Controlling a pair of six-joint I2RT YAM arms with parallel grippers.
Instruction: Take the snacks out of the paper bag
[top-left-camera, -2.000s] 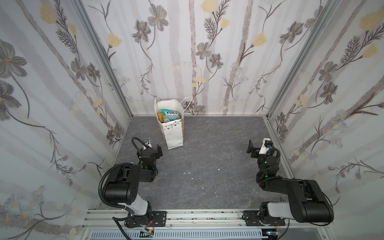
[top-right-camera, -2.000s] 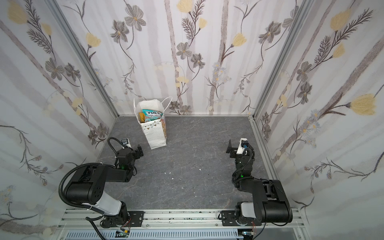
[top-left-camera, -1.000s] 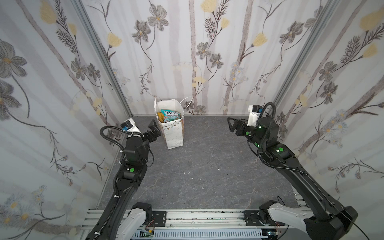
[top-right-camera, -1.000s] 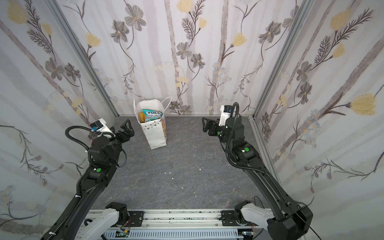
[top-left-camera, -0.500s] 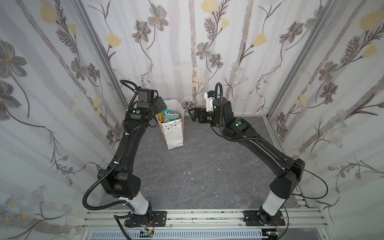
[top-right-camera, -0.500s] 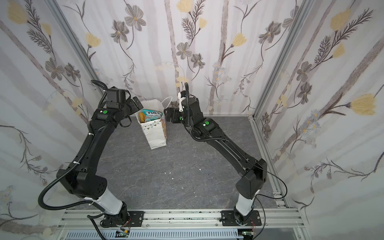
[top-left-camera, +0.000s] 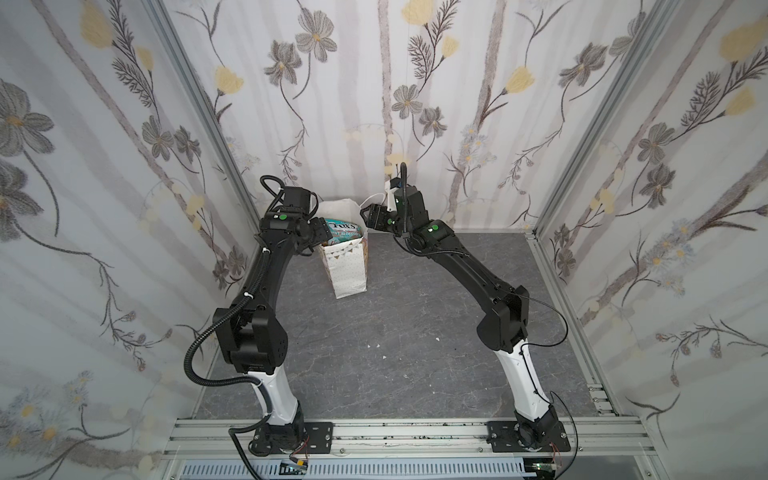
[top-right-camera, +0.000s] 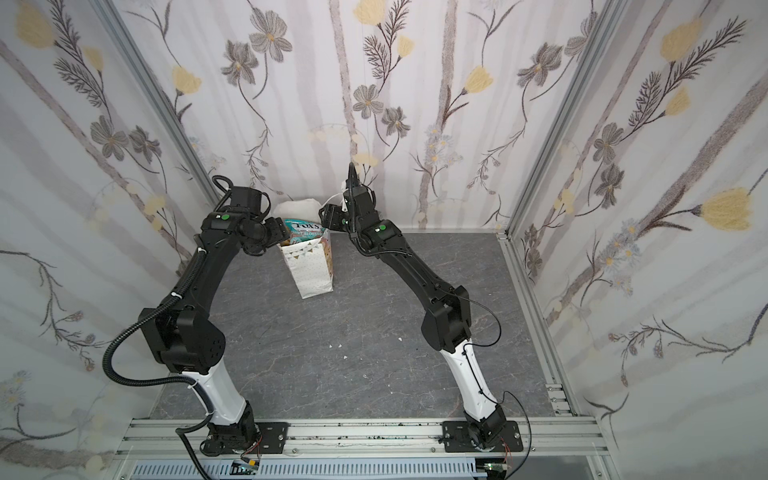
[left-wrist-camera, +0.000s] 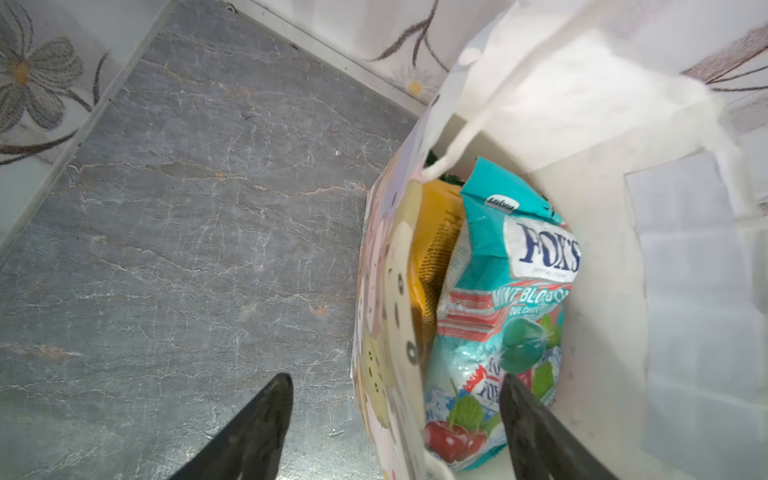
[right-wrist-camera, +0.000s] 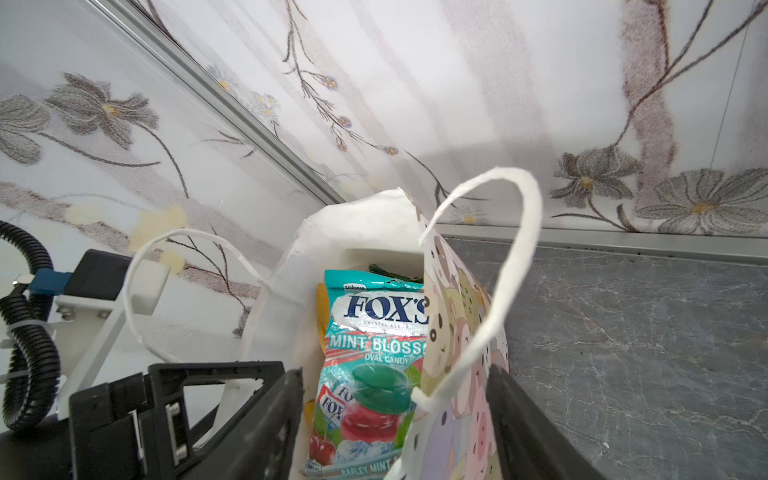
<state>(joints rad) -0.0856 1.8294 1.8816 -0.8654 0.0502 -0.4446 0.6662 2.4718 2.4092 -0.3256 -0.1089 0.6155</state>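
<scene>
Your left gripper (left-wrist-camera: 395, 382) hangs with jaws spread across one side wall of the paper bag (left-wrist-camera: 380, 291). One finger is outside and the other inside, just over the teal candy packet (left-wrist-camera: 511, 291). Your right gripper (right-wrist-camera: 395, 374), also spread, straddles the opposite wall. The packet stands on end below both, top edge up, with an orange packet (left-wrist-camera: 436, 232) pressed beside it. The left gripper looks nearer.
</scene>
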